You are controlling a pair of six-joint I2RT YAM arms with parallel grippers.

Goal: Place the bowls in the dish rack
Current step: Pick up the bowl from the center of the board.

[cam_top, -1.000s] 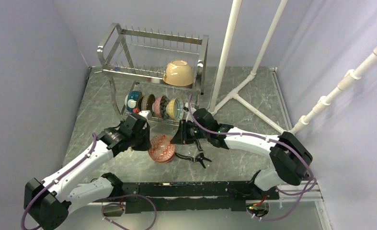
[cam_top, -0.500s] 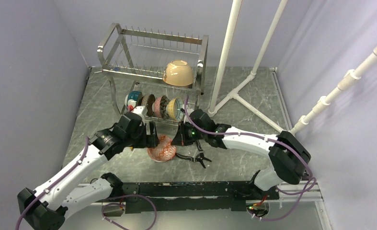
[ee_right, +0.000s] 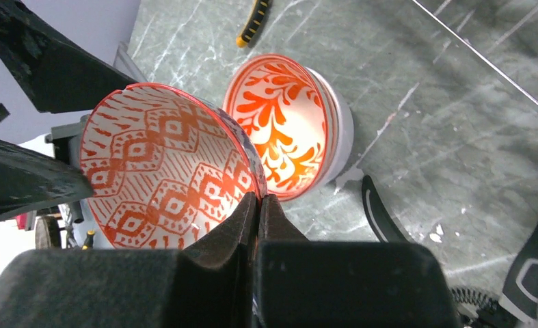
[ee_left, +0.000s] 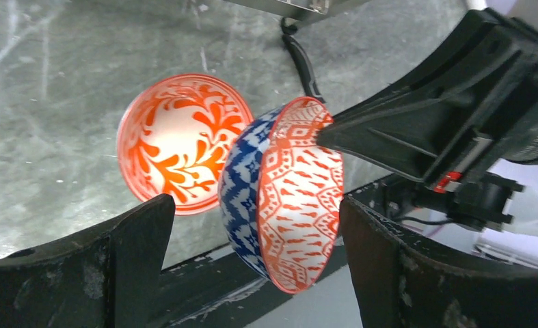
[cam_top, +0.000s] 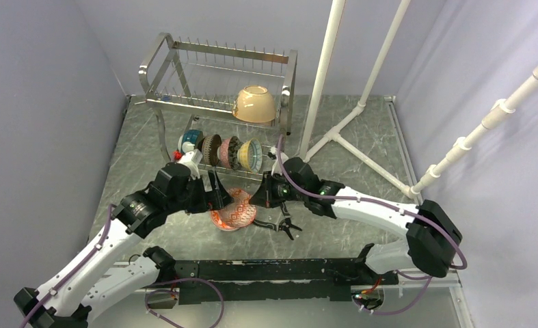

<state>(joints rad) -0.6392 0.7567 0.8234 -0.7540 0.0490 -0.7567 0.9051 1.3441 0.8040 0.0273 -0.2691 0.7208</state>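
The bowl in play, blue zigzag outside and red diamonds inside [ee_left: 300, 191], hangs in the air between the two arms, just near of the dish rack [cam_top: 290, 78] and clear of the worktop [cam_top: 334, 137]. The right pincer [ee_right: 260, 201] is clamped tight on its rim, one finger inside and one outside, so it carries the whole weight. The bowl is turned almost on edge, which looks deliberate: the five bowls already in the rack's lower tier [cam_top: 225, 152] stand on edge between the prongs, so this one is probably being presented in the same attitude. The left pincer [ee_left: 256, 205] stands spread wide on either side of the bowl, with a gap at both fingers and no contact, so it adds no support. It seems placed there either to take the bowl or to let it go; the views do not show which. A red floral bowl [ee_left: 177, 140] sits upright on the worktop just beside and below the held one, not yet loaded. A tan bowl [cam_top: 254, 104] rests tilted at the right end of the upper tier. The lower row has free prongs only to its right, and the right end lies nearest the right pincer.
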